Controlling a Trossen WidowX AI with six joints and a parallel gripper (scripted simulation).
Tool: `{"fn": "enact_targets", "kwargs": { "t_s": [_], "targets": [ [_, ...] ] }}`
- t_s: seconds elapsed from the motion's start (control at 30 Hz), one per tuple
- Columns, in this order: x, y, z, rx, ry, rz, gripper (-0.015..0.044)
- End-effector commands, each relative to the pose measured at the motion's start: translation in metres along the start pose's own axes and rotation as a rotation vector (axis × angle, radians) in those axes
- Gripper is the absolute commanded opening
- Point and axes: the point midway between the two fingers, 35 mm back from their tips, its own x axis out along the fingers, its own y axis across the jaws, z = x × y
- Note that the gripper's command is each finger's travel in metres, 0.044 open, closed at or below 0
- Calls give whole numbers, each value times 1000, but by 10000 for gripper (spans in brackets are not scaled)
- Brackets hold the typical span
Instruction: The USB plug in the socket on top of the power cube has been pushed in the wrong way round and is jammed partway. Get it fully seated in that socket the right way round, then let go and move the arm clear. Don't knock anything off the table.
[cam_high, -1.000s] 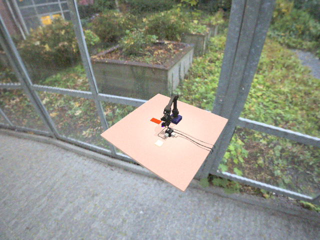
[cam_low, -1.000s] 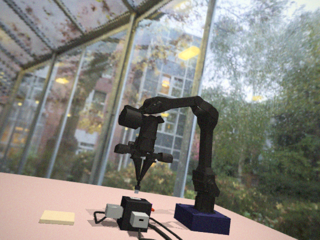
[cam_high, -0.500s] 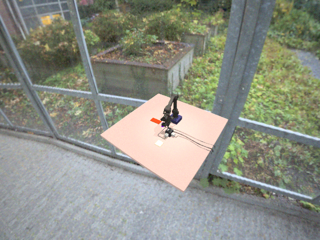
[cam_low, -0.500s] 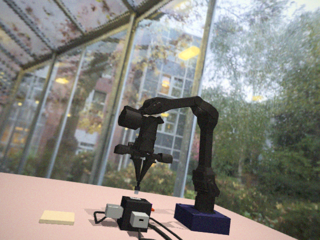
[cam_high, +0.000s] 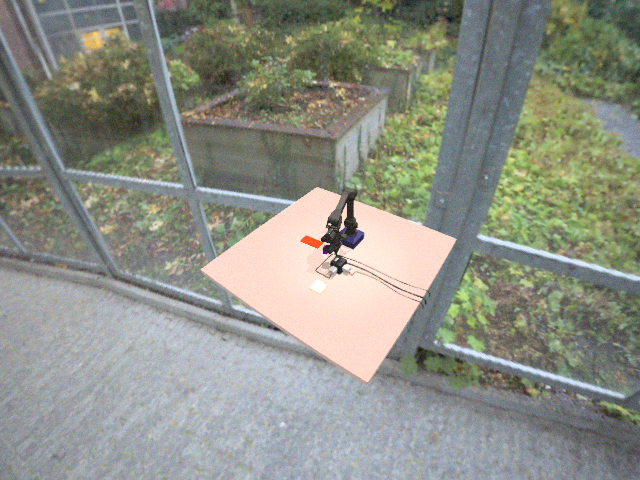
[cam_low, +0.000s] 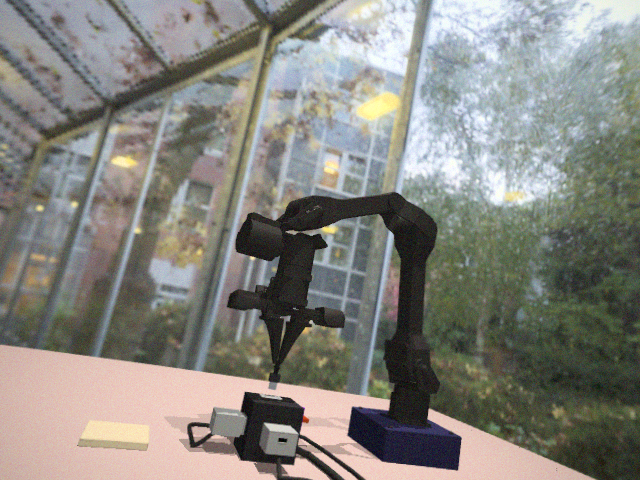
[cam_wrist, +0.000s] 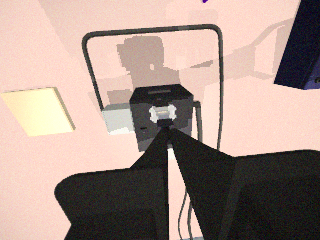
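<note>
The black power cube stands on the table, with a light socket face on its top. My gripper is shut on the small USB plug, pointing down. In the exterior view the plug's pale metal tip hangs just above the cube's top, with a small gap between them. In the wrist view the tip is over the socket. The fingers hide part of the plug, and which way round its tip faces cannot be told.
Grey adapters are plugged into the cube's sides. Dark cables run from the cube across the table. A cream block and a red patch are nearby. The arm's blue base is behind.
</note>
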Motion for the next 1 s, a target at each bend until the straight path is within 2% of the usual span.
{"fn": "enact_targets", "kwargs": {
  "t_s": [0.0, 0.97],
  "targets": [
    [1, -1, 0, -5, 7, -1, 0],
    [4, 0, 1, -10, 25, -2, 0]
  ]
}}
